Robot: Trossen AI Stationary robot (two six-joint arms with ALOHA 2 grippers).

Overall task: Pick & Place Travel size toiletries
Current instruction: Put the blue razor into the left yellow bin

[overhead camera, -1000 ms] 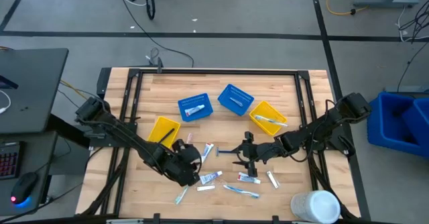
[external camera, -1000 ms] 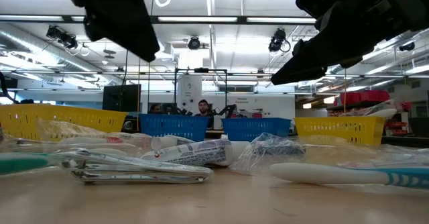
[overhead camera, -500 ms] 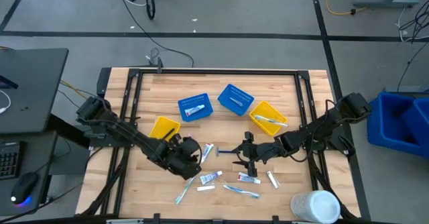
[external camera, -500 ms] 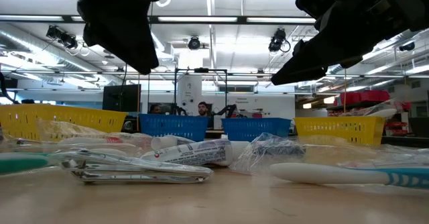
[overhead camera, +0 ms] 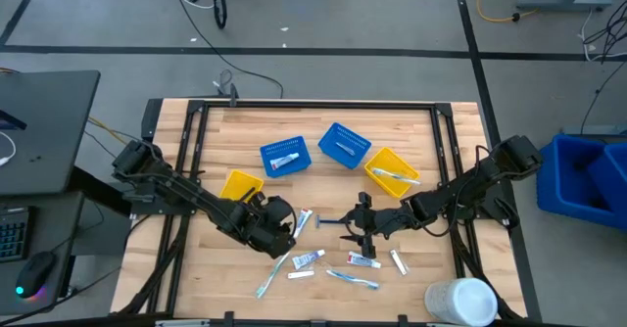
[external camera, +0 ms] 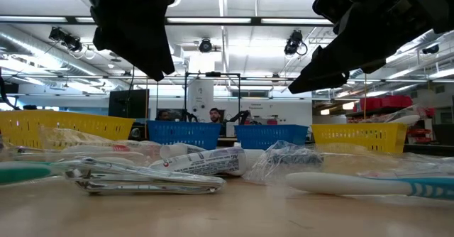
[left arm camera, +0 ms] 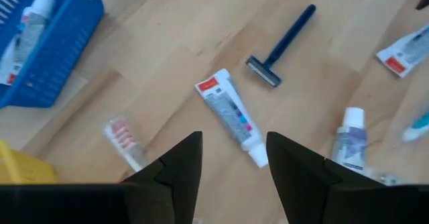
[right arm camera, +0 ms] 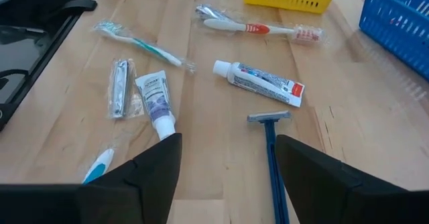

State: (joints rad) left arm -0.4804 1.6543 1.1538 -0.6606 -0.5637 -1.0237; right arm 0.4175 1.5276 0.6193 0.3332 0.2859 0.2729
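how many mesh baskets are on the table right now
4: a yellow basket beside the left arm, two blue baskets mid-table, another yellow basket toward the right arm. None looks hidden.

- We see two arms, both matte black, built of slim jointed segments.
- Our left gripper has two broad, dark, wedge-shaped fingers.
- Our right gripper carries matching black, flat-faced fingers.

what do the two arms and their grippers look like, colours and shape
Both arms are black, jointed, with dark cabling along the links. The left gripper and right gripper each end in two matte black fingers, flat and wedge-shaped, tapering toward the tips. No markings or labels are visible on them.
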